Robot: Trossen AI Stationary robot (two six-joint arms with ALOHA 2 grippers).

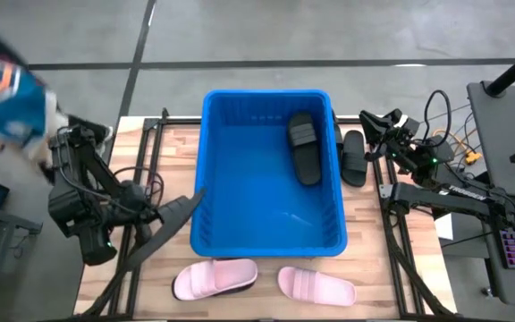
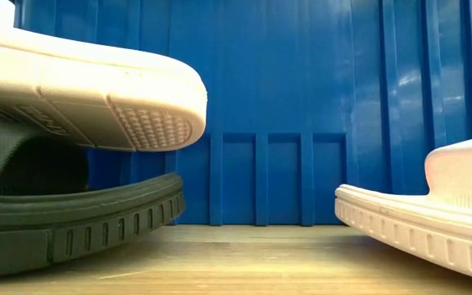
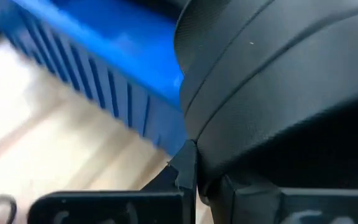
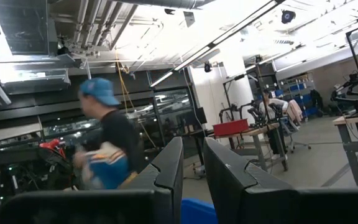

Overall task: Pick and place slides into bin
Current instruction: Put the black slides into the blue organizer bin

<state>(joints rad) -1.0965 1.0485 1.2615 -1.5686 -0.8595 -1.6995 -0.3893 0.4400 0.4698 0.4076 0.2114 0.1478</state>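
From overhead, my left gripper (image 1: 164,215) is clamped on a black slide (image 1: 175,211), holding it just outside the left wall of the blue bin (image 1: 213,170), the sandal's long axis running roughly across the table with its toe pointing at that wall. The left wrist camera confirms the grip: the dark ribbed body of the sandal (image 3: 278,93) fills the view between the fingers, with the bin's ribbed blue side (image 3: 104,81) right alongside. That is the relation the coming move hangs on, as I judge it: the bin's open mouth lies to the right of the held sandal and a little farther from the table's near edge, so the slide must be lifted over the rolled rim and carried inward before I let go. One black slide (image 1: 303,148) already lies inside the bin near its far right corner, lengthwise; another black slide (image 1: 353,157) sits on the table just outside the bin's right wall. Two pink slides (image 1: 215,278) (image 1: 316,286) lie side by side on the wood in front of the bin, the left one resting on something dark, which the table-level camera shows to be a black sandal (image 2: 72,221). My right gripper (image 1: 374,125) waits beyond the bin's right side, fingers (image 4: 169,168) standing slightly apart and empty.
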